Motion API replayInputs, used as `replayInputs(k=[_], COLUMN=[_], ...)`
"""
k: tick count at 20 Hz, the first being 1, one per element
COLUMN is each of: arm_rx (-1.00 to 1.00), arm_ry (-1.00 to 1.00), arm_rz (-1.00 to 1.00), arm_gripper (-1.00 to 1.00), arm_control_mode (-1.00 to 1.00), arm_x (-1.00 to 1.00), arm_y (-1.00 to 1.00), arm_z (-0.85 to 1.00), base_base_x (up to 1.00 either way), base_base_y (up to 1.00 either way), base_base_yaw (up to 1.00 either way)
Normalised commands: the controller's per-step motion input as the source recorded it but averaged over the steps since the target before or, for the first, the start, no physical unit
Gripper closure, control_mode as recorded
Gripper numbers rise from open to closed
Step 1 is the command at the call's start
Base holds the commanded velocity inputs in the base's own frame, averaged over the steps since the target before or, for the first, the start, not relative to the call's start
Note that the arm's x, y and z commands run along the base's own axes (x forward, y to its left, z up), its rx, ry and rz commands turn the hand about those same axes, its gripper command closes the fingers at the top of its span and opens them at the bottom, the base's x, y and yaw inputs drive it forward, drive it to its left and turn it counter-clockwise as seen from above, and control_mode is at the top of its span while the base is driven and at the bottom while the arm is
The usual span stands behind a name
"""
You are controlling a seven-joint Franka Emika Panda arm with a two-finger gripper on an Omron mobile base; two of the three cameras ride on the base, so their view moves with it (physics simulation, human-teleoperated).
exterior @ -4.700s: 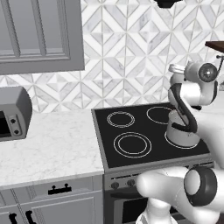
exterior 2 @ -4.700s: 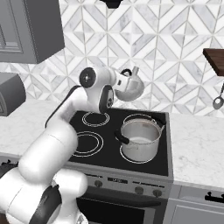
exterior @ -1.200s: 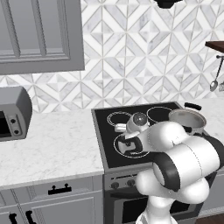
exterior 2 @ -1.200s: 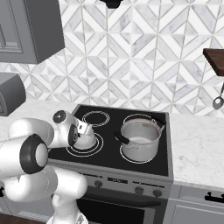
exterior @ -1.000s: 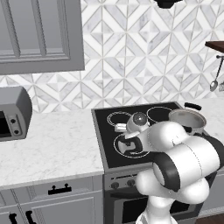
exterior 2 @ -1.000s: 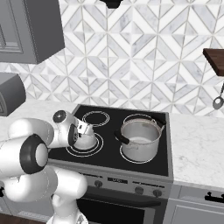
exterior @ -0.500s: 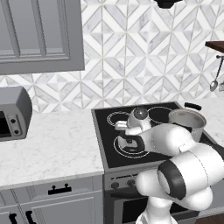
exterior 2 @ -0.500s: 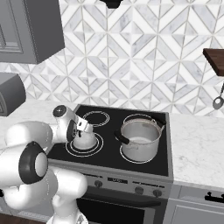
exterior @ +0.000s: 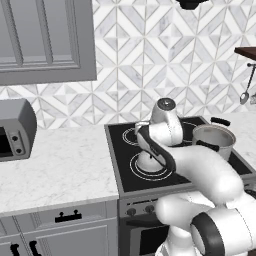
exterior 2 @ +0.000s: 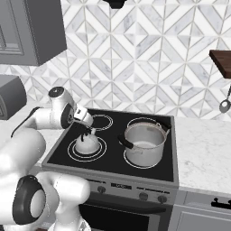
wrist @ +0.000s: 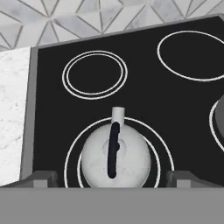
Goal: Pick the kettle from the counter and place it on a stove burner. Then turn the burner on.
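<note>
The small silvery-white kettle (wrist: 115, 157) stands upright on the front-left stove burner (wrist: 72, 151), inside its two white rings, with the spout toward the back. Its black arched handle (wrist: 113, 148) runs front to back. My gripper (wrist: 111, 177) hangs just above the kettle, open, its fingertips (wrist: 41, 177) spread wide on either side of the handle and clear of it. From the right base the gripper (exterior 2: 86, 128) sits over the kettle (exterior 2: 87, 143). In the left base view my arm covers part of the kettle (exterior: 146, 161).
A bigger steel pot (exterior 2: 144, 142) with black handles occupies the front-right ring of the black glass stove (exterior 2: 113, 162). Dark knobs (exterior 2: 121, 191) line the steel front. White marble counter (exterior: 55, 165) lies left of the stove, with a microwave (exterior: 15, 130) at its far end.
The gripper has let go of the kettle's handle and risen a little. The kettle stays on the front-left burner.
</note>
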Motion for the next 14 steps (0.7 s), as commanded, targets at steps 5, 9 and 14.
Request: replayInputs(k=[5,9,14], arm_rx=[-0.03,-0.02,-0.01], arm_ry=[-0.01,-0.25,-0.28], arm_rz=[0.00,0.00,0.00], arm_gripper=[-1.00,-1.00,-1.00], arm_control_mode=[-1.00,-1.00,-1.00], arm_x=[-0.96,-0.28,-0.02], arm_y=[-0.02,0.00,0.00], arm_z=[0.00,0.00,0.07], base_base_x=[0.00,0.00,0.00], base_base_y=[0.00,0.00,0.00], base_base_yaw=[0.00,0.00,0.00])
